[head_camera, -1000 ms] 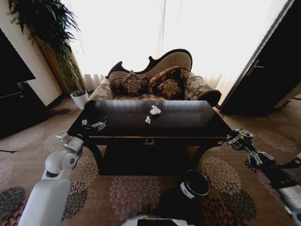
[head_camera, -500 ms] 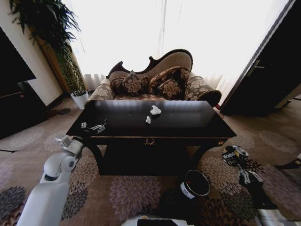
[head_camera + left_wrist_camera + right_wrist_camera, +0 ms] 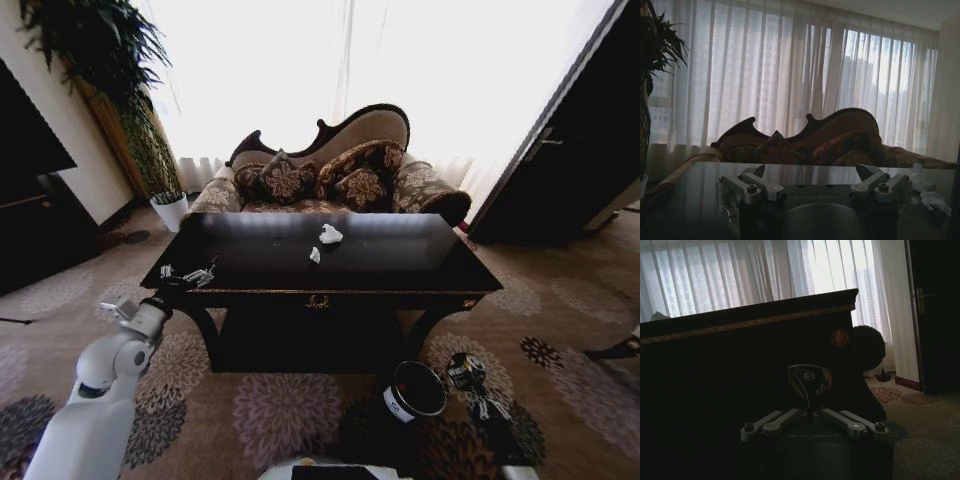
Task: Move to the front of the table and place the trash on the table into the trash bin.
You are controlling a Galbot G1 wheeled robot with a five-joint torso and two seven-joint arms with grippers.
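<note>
R gripper now lower, beside trash bin, clamped on black wrapper; L gripper apart.

My table had a glossy black top that mirrored the window light, above a dark wood frame with a gilt trim strip. The paper scraps on it looked white, crumpled and matt. My left fingers were pale brushed metal with dark screws. The trash bin was smooth black with a white label
</note>
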